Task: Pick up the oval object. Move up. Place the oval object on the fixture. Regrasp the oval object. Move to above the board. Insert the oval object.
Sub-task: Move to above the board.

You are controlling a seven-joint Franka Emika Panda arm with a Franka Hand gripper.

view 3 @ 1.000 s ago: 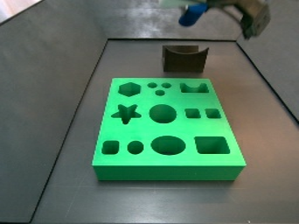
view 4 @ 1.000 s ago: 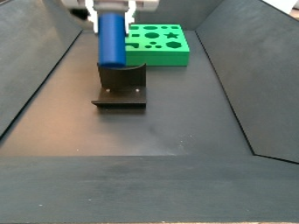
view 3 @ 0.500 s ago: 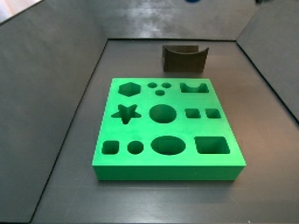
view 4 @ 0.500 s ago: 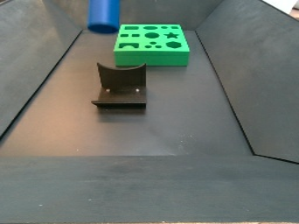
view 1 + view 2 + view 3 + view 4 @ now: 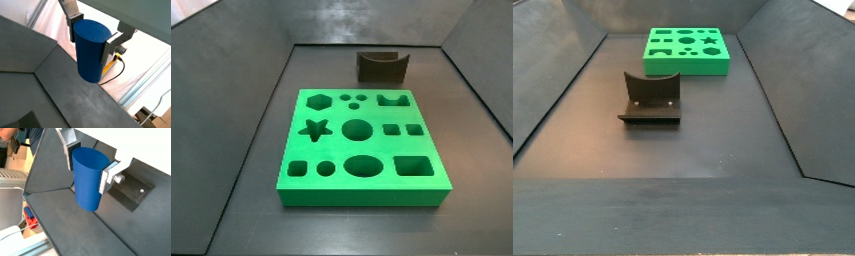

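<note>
My gripper (image 5: 92,36) is shut on the oval object (image 5: 89,50), a smooth blue peg with an oval end, held between the silver fingers (image 5: 73,22). Both wrist views show it so (image 5: 87,178), with the peg hanging clear of the dark floor. The gripper (image 5: 89,167) and the peg are out of both side views. The green board (image 5: 362,146) with its shaped holes lies on the floor in both side views (image 5: 687,49). The dark fixture (image 5: 381,66) with its curved notch stands apart from the board (image 5: 651,98) and holds nothing.
Dark sloped walls (image 5: 553,95) enclose the floor on all sides. A black cable (image 5: 113,65) and pale surroundings lie beyond the wall's edge in a wrist view. A dark plate with a screw (image 5: 137,192) shows behind the peg.
The gripper with the blue peg has risen from just above the fixture and left both side views. The board and fixture have not moved.
</note>
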